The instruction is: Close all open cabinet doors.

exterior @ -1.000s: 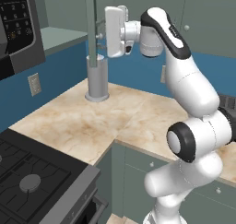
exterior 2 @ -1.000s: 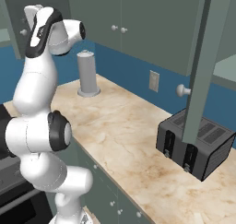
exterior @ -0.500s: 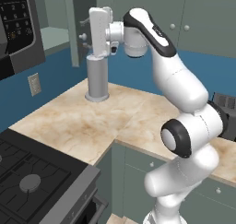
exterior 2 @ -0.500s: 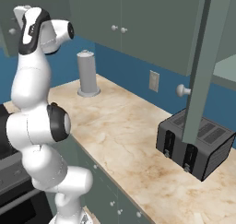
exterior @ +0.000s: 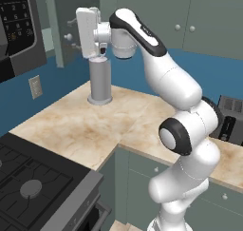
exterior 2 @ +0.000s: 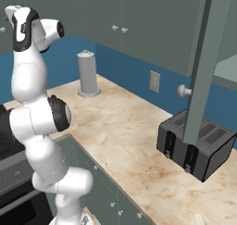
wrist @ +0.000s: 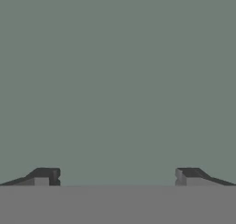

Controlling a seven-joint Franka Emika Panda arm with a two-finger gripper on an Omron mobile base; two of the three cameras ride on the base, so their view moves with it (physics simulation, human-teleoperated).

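- Two cabinet doors stand open: the left cabinet door (exterior: 60, 28) far left, the right cabinet door (exterior 2: 206, 66) above the toaster (exterior 2: 196, 145).
- The gripper (wrist: 116, 177), fingers wide apart, faces a plain grey-green panel.

Both base views share the counter (exterior: 76, 125); hand view faces close grey-green.

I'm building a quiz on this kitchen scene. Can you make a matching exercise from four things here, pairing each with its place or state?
1. gripper
2. grey canister
3. toaster
4. open cabinet door

A. black, at the counter's right end
B. swung out edge-on above the toaster
C. jaws wide apart, facing a grey-green panel
D. upright in the counter's corner

Pairs: 1-C, 2-D, 3-A, 4-B
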